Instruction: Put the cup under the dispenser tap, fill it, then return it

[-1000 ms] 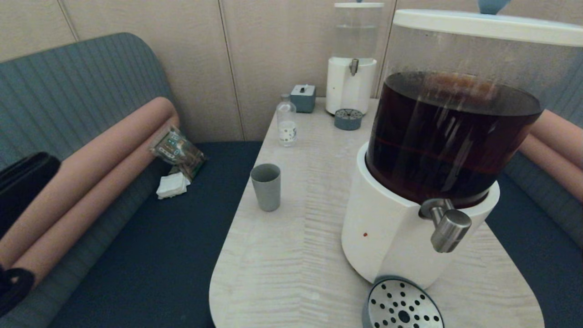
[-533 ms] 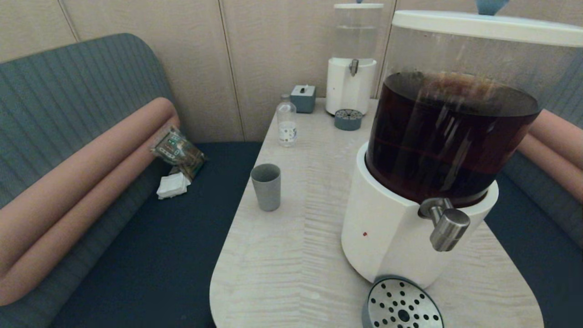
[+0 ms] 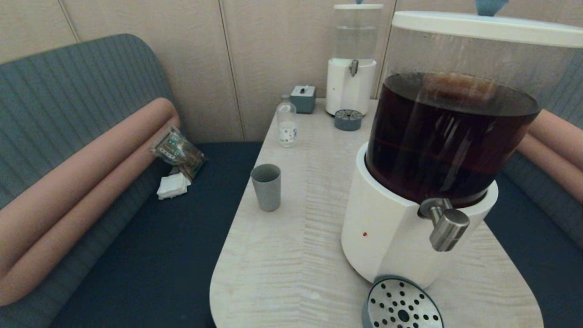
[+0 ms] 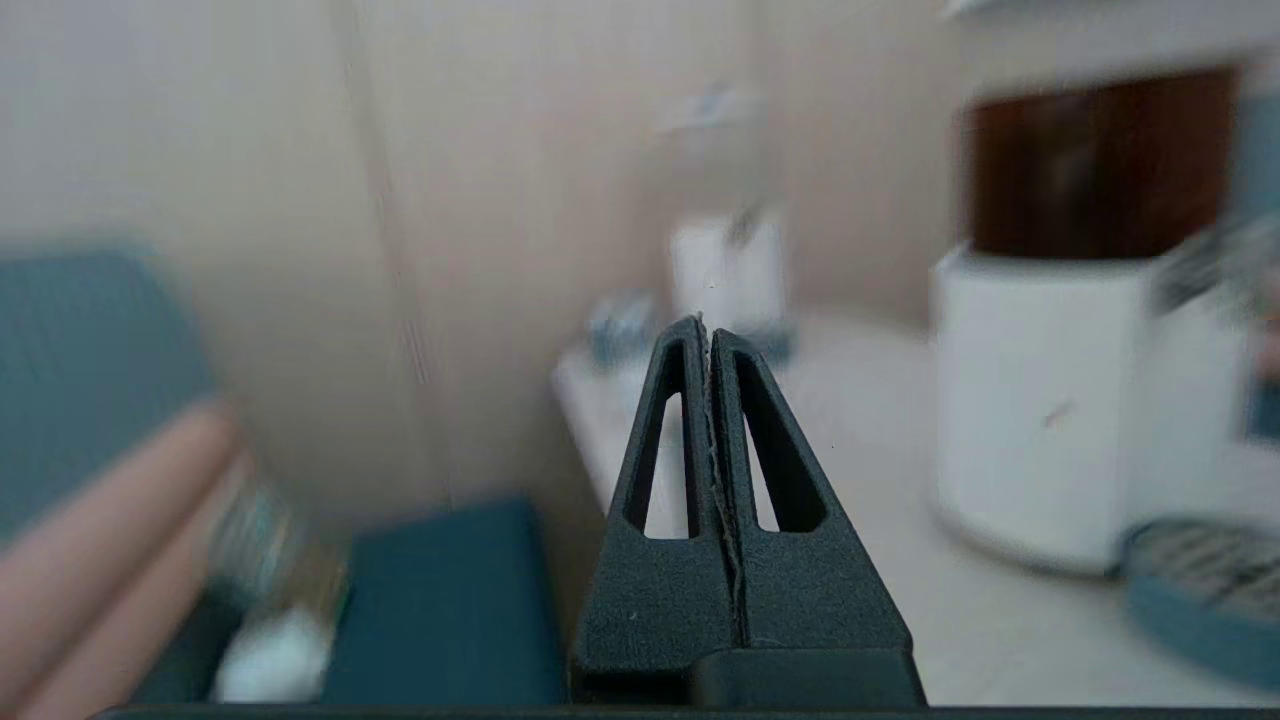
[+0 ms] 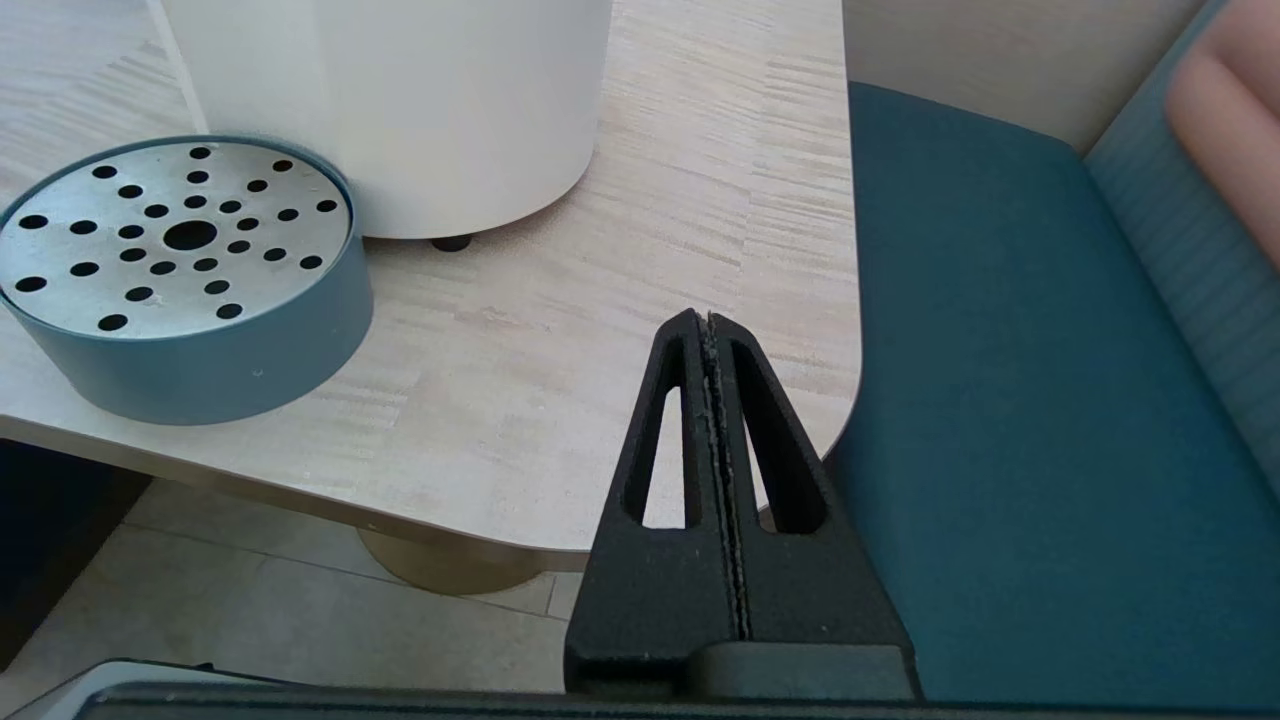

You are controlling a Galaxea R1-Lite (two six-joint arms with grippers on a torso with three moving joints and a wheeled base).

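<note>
The grey cup [image 3: 266, 187] stands upright near the table's left edge, apart from everything. The big white-based dispenser [image 3: 410, 228] holds dark brown liquid, and its steel tap [image 3: 447, 228] juts out over a round perforated drip tray [image 3: 403, 306]. Neither arm shows in the head view. My left gripper [image 4: 708, 325] is shut and empty, held off the table's near left side, facing the table. My right gripper [image 5: 707, 318] is shut and empty too, low by the table's near right corner, close to the drip tray [image 5: 180, 280] and the dispenser's base [image 5: 420, 110].
A small clear bottle [image 3: 287, 124], a grey box [image 3: 303, 98] and a smaller clear-liquid dispenser [image 3: 351, 68] with its own drip tray [image 3: 348, 120] stand at the far end. A snack packet [image 3: 176, 150] and a white tissue [image 3: 172, 186] lie on the left bench seat.
The dark left arm that showed at the head view's left edge a second ago has drawn back out of sight. The cup and the dispenser have not moved.
</note>
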